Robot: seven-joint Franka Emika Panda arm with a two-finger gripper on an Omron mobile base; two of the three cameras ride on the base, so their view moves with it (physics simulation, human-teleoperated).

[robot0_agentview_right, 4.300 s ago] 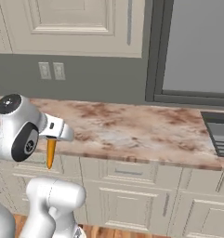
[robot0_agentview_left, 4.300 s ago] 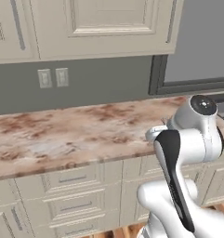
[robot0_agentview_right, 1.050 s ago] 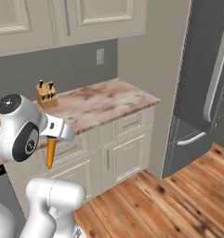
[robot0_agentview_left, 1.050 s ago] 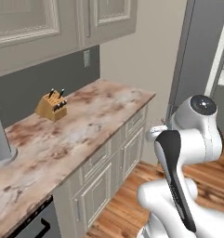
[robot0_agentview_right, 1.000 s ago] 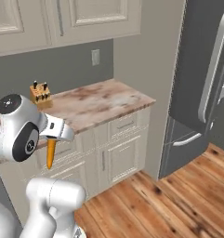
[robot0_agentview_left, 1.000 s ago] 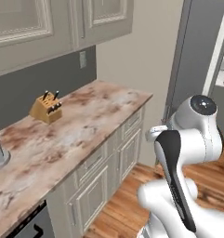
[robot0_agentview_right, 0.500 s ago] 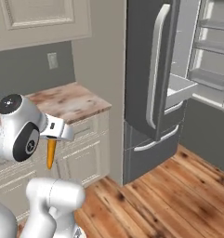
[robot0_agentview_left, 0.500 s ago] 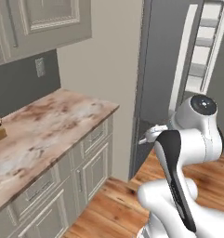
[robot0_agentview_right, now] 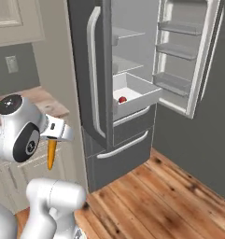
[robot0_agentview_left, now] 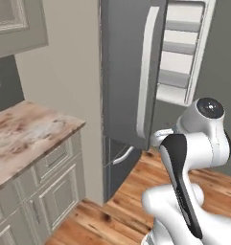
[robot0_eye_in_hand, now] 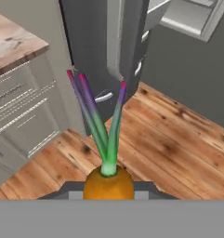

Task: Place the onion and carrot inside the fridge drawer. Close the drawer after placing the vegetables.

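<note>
Clamped tight on the orange tapered carrot (robot0_agentview_right: 51, 154) with green, purple-tipped stalks, the two-finger gripper (robot0_agentview_right: 58, 133) hangs well left of the pale white pull-out fridge drawer (robot0_agentview_right: 135, 94). Carry step in hand, by the look of it; next comes a reach right and up over that open drawer, then letting go. From the right base view, a small red round thing (robot0_agentview_right: 122, 99) lying in the drawer; from the left, just the grey fridge door (robot0_agentview_left: 129, 72) blocking it.
</note>
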